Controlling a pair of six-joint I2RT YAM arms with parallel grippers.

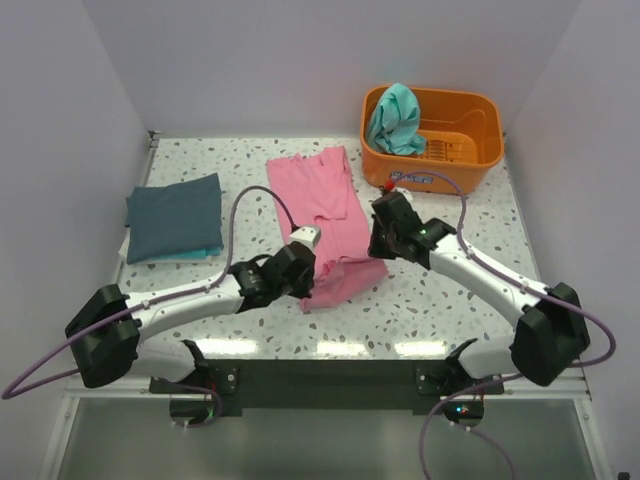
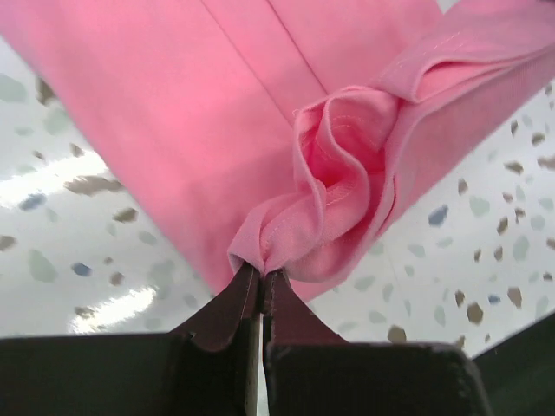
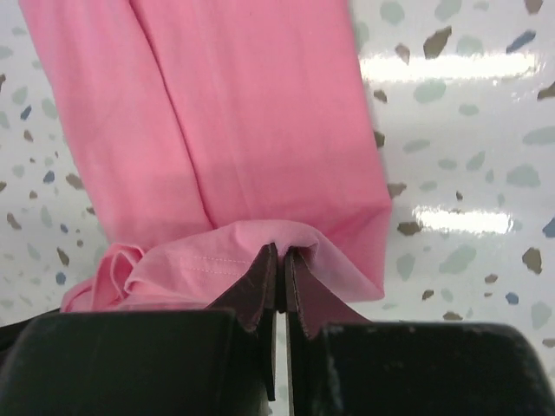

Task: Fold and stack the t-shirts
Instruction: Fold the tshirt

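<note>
The pink t-shirt (image 1: pixel 325 215) lies folded lengthwise in the middle of the table. My left gripper (image 1: pixel 305 272) is shut on its near left hem, a bunched fold of pink cloth (image 2: pixel 329 199) rising from its fingertips (image 2: pixel 260 276). My right gripper (image 1: pixel 378 245) is shut on the near right hem (image 3: pixel 260 251), pinched between its fingertips (image 3: pixel 280 256). A dark slate t-shirt (image 1: pixel 175 215) lies folded at the left, on top of a teal layer (image 1: pixel 195 256) that peeks out at its near edge. A teal green t-shirt (image 1: pixel 396 118) hangs over the basket's rim.
The orange plastic basket (image 1: pixel 470 140) stands at the back right corner. White walls close in the table at left, back and right. Speckled tabletop (image 1: pixel 440 300) shows near the front edge and to the right of the pink shirt.
</note>
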